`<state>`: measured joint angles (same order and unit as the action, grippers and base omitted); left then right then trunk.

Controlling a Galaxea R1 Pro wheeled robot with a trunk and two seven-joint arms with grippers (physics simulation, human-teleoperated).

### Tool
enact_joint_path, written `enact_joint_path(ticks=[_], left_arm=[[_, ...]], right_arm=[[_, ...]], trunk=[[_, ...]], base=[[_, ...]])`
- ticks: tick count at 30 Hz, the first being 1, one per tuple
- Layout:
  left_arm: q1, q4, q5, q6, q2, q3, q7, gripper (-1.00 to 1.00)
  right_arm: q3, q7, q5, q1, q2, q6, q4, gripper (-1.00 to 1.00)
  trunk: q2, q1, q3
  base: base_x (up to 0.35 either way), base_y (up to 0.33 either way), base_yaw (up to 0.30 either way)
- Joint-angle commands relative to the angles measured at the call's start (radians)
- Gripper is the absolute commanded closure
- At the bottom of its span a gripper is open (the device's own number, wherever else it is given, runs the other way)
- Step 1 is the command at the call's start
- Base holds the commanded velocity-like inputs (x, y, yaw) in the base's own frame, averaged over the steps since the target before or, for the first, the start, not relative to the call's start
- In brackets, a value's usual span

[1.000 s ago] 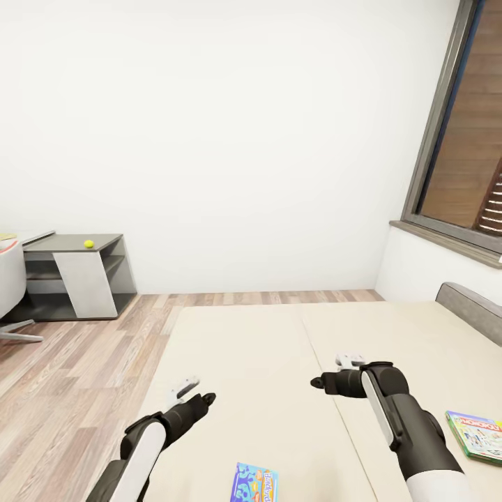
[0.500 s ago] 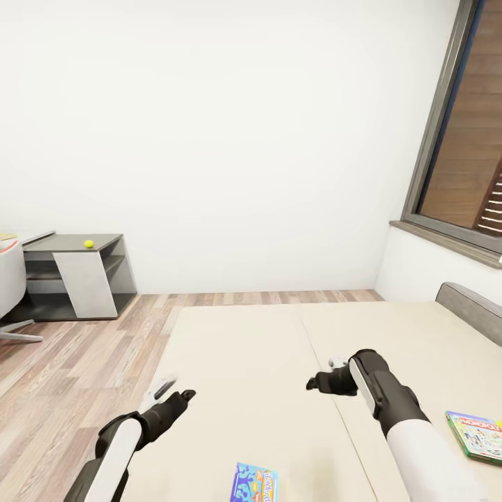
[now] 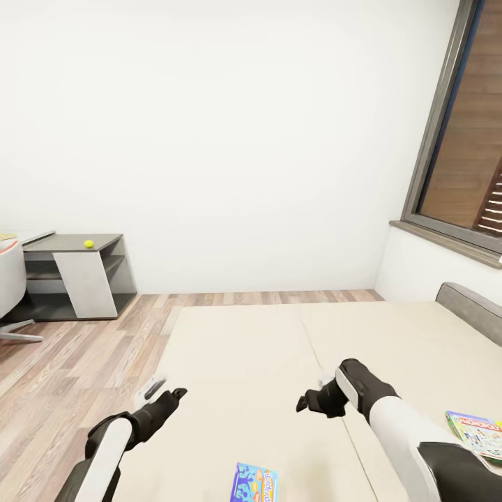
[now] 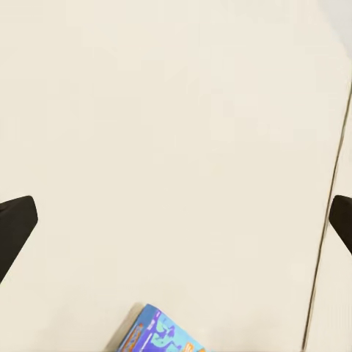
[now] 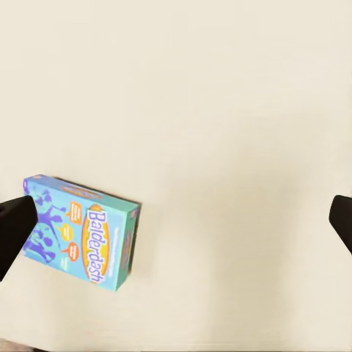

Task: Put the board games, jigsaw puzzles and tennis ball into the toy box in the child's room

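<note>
Filling the lower half of the head view: the bed (image 3: 279, 348), its beige mattress bare but for two board games near the bottom edge. Standing at middle left, well apart from the bed: a low dark grey desk (image 3: 77, 261), carrying the tennis ball (image 3: 88, 243) as a small yellow-green dot. Shifting toward the left of the frame over the last second: both arms, the camera itself holding steady, since wall, window (image 3: 460, 139) and desk are keeping their places. Pulling in and down from centre right: the right pincer (image 3: 314, 401), now hovering above the mattress with its tips wide apart at the two side edges of the right wrist view, clamped on nothing. Moving toward the left: the left pincer (image 3: 155, 392), likewise spread apart and empty in the left wrist view. Lying flat at bottom centre: the blue board game (image 3: 254, 483), framed beneath the right pincer (image 5: 81, 231) and clipped at the lower edge of the left wrist view (image 4: 158, 336). Resting at the lower right edge: the Monopoly box (image 3: 477, 436). Probably lining up a grasp on the blue box; nothing collected yet.
</note>
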<state>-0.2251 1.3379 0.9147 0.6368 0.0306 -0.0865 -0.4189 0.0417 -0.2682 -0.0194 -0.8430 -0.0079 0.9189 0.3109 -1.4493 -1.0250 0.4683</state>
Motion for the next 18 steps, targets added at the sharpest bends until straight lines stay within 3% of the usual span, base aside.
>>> enact_joint_path(ticks=[1, 8, 14, 18], left_arm=[[-0.001, 0.003, 0.012, 0.006, 0.000, -0.006, -0.010, -1.00], [-0.019, -0.007, 0.016, 0.046, -0.013, -0.025, -0.026, -1.00], [-0.028, -0.020, 0.030, 0.077, -0.021, -0.046, -0.033, -1.00], [-0.036, -0.029, 0.073, 0.103, -0.022, -0.081, -0.040, -1.00]], right_arm=[[0.005, 0.000, -0.002, -0.005, 0.010, -0.002, -0.022, -1.00], [0.005, 0.000, -0.002, -0.017, 0.054, -0.015, -0.083, -1.00], [0.004, 0.000, -0.002, -0.019, 0.071, -0.010, -0.098, -1.00], [0.005, -0.002, -0.004, -0.020, 0.080, 0.001, -0.107, -1.00]], trunk=[[-0.001, 0.000, 0.001], [-0.001, 0.000, 0.001], [-0.001, 0.000, 0.001], [-0.001, 0.000, 0.001]], base=[[0.000, 0.000, 0.000], [0.000, 0.000, 0.000], [0.000, 0.000, 0.000], [0.000, 0.000, 0.000]])
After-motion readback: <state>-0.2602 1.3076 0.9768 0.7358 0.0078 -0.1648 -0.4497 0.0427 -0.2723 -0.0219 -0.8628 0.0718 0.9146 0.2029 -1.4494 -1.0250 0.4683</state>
